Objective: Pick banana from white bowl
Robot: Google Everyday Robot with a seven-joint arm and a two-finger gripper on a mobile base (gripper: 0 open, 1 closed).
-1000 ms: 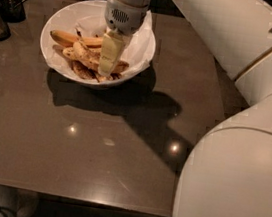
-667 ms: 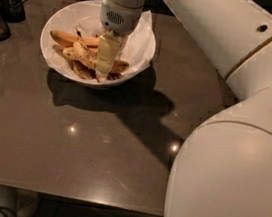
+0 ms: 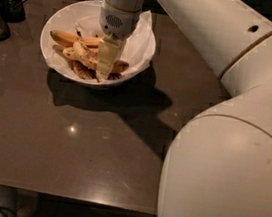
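The end effector [image 3: 107, 62] points straight down into the white bowl [image 3: 48, 45], its tip at the banana [image 3: 84, 56], which lies crosswise beneath it and runs leftward; whether it grips cannot be told.

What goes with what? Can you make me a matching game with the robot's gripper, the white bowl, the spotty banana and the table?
Things:
1. gripper
2. white bowl
3. spotty banana
4. table

Where or how:
A. dark and shiny, with the bowl standing on it
B. pale yellow with brown spots, lying inside the bowl
C. reaches down from above into the bowl
D. round, lined with crumpled paper

Pairs: 1-C, 2-D, 3-B, 4-A.
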